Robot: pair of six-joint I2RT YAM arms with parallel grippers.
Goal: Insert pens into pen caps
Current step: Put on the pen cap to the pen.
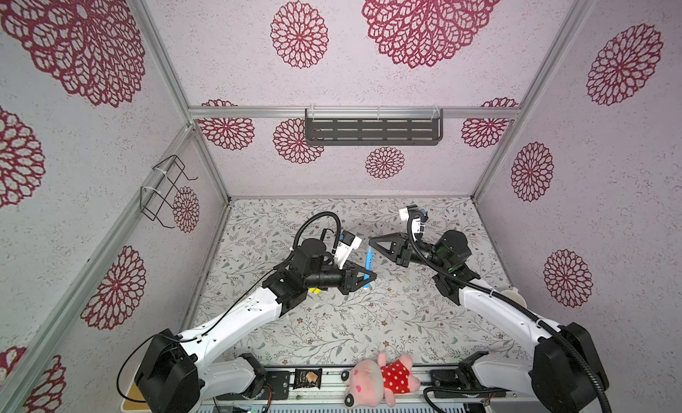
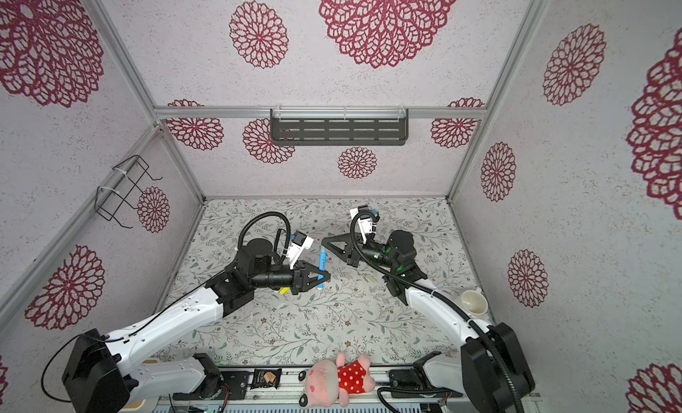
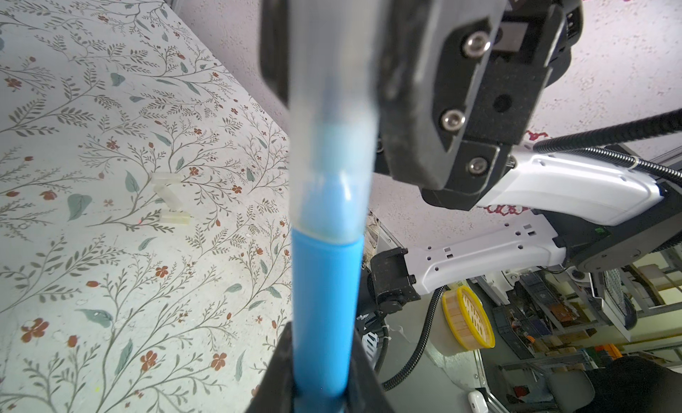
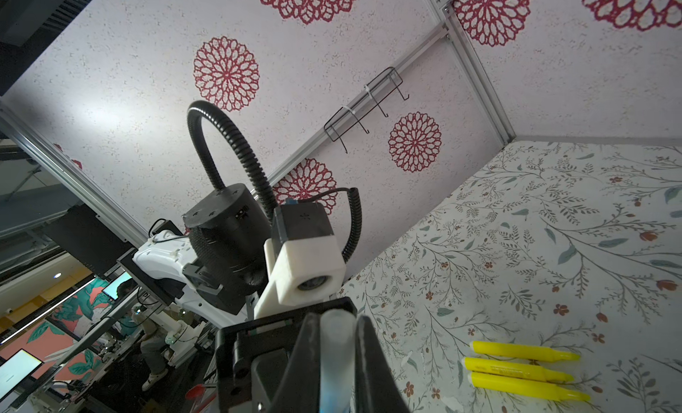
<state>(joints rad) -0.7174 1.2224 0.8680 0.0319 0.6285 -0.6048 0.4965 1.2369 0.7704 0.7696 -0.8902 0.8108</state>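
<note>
Bright, even light, soft shadows; top views bow at edges; near blue pen point(image 3: 323, 300) blurred.

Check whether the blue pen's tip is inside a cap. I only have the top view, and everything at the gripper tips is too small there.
Observer: It is. The left wrist view shows the blue pen's tapered end inside the translucent pen cap, which the right gripper is pinching.
Operator: Count the pens that have no cap.
Observer: Three yellow pens lie side by side on the table cover, all uncapped. The right wrist view shows them, while the left arm hides most of them from above.
</note>
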